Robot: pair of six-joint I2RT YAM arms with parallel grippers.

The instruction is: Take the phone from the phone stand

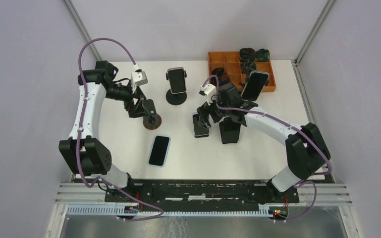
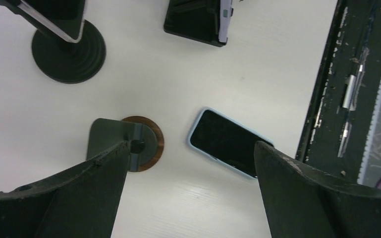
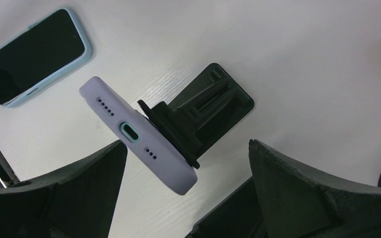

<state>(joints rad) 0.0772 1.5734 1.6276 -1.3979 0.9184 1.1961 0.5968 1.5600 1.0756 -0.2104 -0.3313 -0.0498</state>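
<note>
Right gripper [image 3: 186, 146] is held wide open, empty. The lilac-cased phone [image 3: 138, 134] is presented port end first, off to the left, by the left finger

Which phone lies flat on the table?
The light blue phone, screen up, in the front middle; the other phones are propped up at a tilt.

No text, brand, number or sign is showing legibly in any view. The light-blue-cased phone [image 1: 159, 150] lying flat on the white table [image 1: 124, 144] is showing only a dark, blank screen. The lilac-cased phone [image 3: 141, 146] on the black folding stand [image 3: 213, 106] is presenting just its plain bottom edge. The small white camera housing [image 1: 139, 77] on the left wrist may be carrying print, but it is appearing too small to tell.
</note>
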